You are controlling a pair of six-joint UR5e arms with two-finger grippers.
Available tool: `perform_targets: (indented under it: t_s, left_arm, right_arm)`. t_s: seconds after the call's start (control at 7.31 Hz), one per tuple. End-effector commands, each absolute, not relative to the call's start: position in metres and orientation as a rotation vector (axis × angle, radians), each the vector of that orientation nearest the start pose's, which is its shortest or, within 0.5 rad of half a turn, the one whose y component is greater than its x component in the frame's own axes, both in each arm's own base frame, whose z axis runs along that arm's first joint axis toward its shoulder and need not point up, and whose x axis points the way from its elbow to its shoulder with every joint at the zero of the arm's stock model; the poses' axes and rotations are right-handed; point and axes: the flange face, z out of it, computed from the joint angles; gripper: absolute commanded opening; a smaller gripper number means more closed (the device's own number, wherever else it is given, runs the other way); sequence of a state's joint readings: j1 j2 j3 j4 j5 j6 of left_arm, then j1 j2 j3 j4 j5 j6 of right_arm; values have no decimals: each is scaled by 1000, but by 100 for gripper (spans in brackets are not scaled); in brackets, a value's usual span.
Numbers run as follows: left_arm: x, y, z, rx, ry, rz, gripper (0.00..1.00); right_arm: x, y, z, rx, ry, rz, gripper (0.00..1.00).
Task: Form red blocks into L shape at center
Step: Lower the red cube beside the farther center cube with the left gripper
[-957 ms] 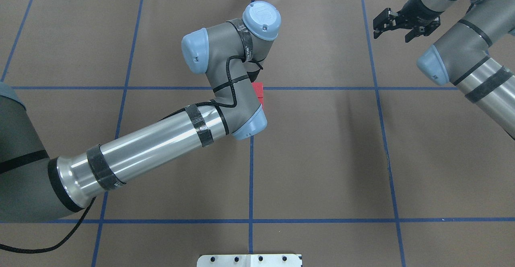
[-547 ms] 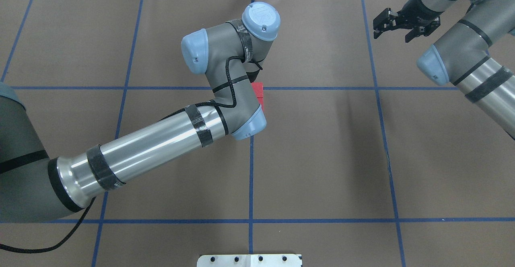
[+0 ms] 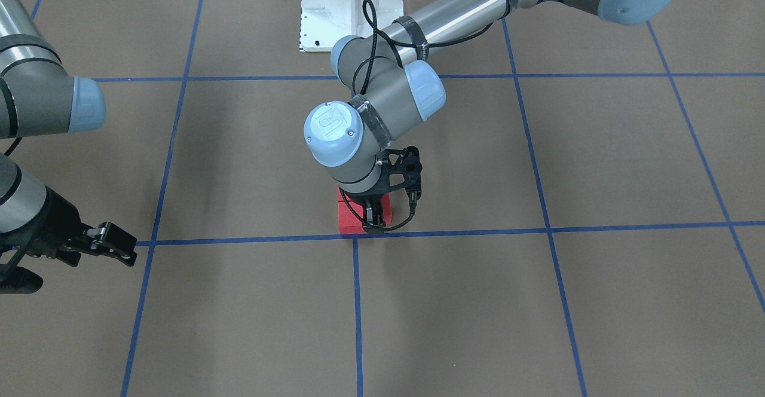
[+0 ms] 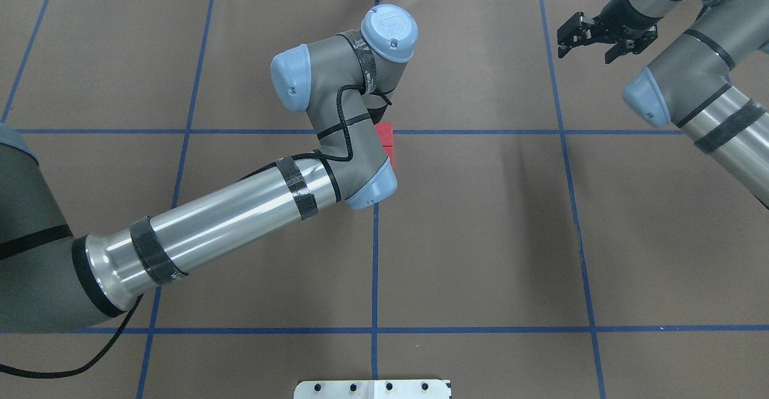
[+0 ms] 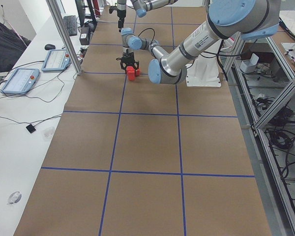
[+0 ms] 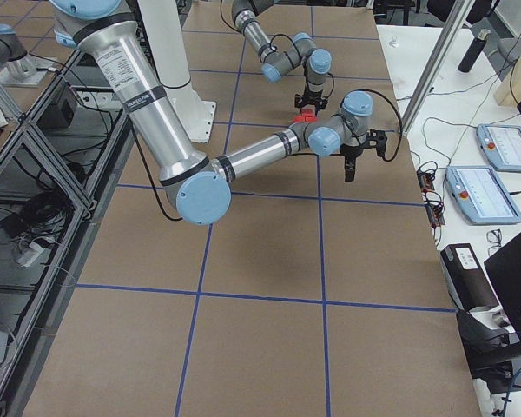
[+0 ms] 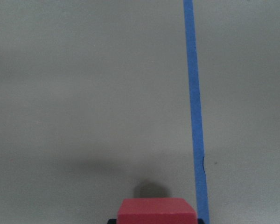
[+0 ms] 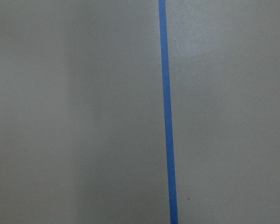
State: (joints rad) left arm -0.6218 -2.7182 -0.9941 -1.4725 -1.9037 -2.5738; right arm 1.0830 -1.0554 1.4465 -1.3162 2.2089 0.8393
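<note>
In the front-facing view we see the left end effector (image 3: 374,217) pointing straight down and opening around one of the red blocks (image 3: 348,219). The blocks huddle on the brown desk (image 3: 538,325), just beyond the center from the robot. The wrist hides part of the cluster (so we cannot count the cubes or read their shape).

From overhead, the left arm (image 4: 240,213) covers most of the blocks, and only a red edge shows beside its wrist. The right end effector (image 4: 584,55) hangs well apart, over the far right part of the grid, with its fingers spread and nothing between them.

The view from the robot's left puts the red patch directly under the black fingers of the near arm, at the tape crossing. From the robot's right, a sliver of red shows behind the near arm's wrist.

The left wrist camera shows one red cube at the bottom edge with a dark fingertip at each side. A blue tape line (image 7: 193,93) runs just right of it. The right wrist camera shows desk and one blue line.
</note>
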Motion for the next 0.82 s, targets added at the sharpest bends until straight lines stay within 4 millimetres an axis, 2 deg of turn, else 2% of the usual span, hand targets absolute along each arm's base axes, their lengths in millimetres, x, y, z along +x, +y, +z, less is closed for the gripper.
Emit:
perform_targets:
  t_s: [0.0, 0.14, 0.27, 0.41, 0.55, 0.68]
  left_arm:
    - [631, -577, 164, -451, 439, -1498, 87]
    - [629, -577, 160, -453, 448, -1499, 99]
    - [619, -583, 151, -450, 469, -1502, 99]
    - [596, -591, 130, -451, 515, -1514, 99]
    - [557, -608, 113, -437, 548, -1530, 99]
    - [532, -618, 106, -386, 567, -1438, 99]
  right_arm:
    - [-263, -653, 387, 112, -868, 123, 99]
    - [-262, -653, 387, 113, -868, 124, 99]
    - [-261, -654, 386, 114, -869, 126, 99]
    - [-257, -656, 385, 116, -869, 132, 99]
    - [-250, -658, 385, 117, -871, 139, 99]
    - [-246, -659, 384, 118, -875, 143, 99]
